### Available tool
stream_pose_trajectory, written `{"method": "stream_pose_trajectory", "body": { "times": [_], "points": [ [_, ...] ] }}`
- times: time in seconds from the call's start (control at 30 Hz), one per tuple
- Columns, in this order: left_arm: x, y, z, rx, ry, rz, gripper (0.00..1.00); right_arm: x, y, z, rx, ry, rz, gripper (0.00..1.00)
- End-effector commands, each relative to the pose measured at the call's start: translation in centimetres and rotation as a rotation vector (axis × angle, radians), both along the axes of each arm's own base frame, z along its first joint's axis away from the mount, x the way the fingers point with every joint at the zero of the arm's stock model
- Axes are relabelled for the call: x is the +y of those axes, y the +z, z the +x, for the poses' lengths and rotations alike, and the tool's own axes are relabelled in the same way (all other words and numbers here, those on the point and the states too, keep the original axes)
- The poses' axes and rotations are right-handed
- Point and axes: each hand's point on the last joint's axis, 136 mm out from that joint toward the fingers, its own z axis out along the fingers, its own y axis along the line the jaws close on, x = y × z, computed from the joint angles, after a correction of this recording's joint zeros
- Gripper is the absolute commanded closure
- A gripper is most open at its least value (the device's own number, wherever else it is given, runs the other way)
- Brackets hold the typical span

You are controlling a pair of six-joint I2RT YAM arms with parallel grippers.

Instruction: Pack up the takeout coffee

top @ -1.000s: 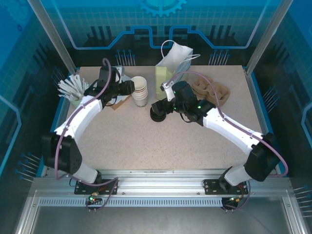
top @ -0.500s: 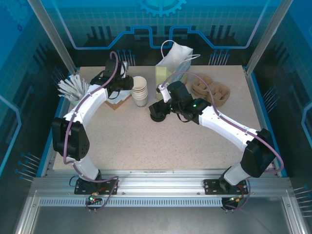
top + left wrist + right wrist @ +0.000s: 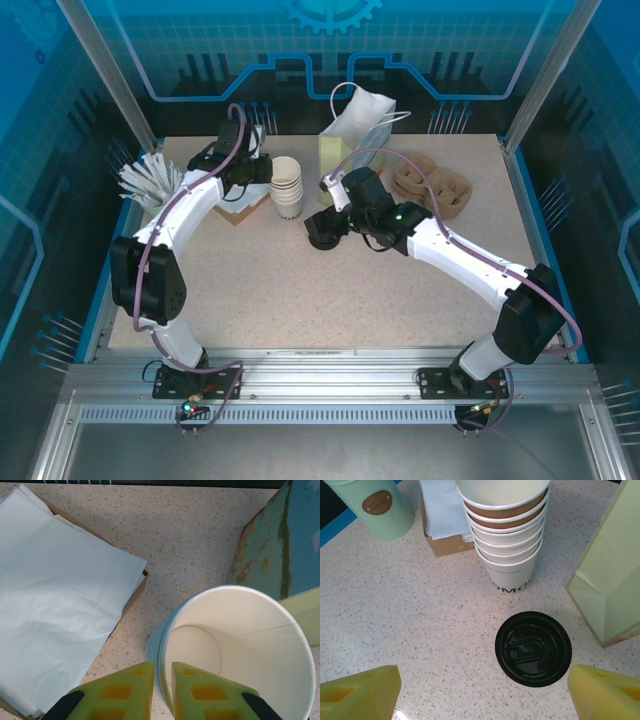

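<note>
No capped tan cup is in sight. A stack of lidless white paper cups point(image 3: 287, 187) point(image 3: 502, 525) stands at the back centre. My left gripper point(image 3: 262, 172) point(image 3: 163, 667) sits at its left rim, the yellow fingers nearly closed with the top cup's point(image 3: 235, 645) wall between them. A black lid point(image 3: 533, 648) point(image 3: 321, 232) lies on the table just in front of the stack, with no cup side visible under it. My right gripper point(image 3: 482, 676) point(image 3: 326, 220) hovers over it, fingers spread wide and holding nothing.
A pale green paper bag point(image 3: 345, 150) point(image 3: 615, 565) point(image 3: 280, 545) stands right of the cups. A box of white napkins point(image 3: 55, 605) point(image 3: 442, 505) lies to their left. A mint cup of stirrers point(image 3: 150, 185) point(image 3: 375, 507) stands at the far left, and a brown cup carrier point(image 3: 432, 185) at the back right.
My left arm has swung further back, bringing its gripper onto the stack's left rim. My right gripper has edged slightly left over the black lid.
</note>
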Motion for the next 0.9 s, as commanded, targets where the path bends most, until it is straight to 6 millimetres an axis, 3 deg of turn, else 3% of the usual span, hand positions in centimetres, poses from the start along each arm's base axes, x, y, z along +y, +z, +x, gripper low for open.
{"method": "stream_pose_trajectory", "body": {
  "times": [0.0,0.57,0.87],
  "points": [
    [-0.1,-0.3,0.4,0.013,-0.012,0.017,0.82,0.8,-0.1,-0.4,0.013,0.021,-0.006,0.12],
    [-0.2,0.0,0.5,0.008,-0.013,0.017,0.92,1.2,-0.5,-0.7,0.031,0.035,-0.016,0.12],
    [-0.2,2.3,0.8,-0.032,-0.011,0.010,0.96,1.1,-0.3,-0.9,0.030,0.037,-0.023,0.12]
  ]
}}
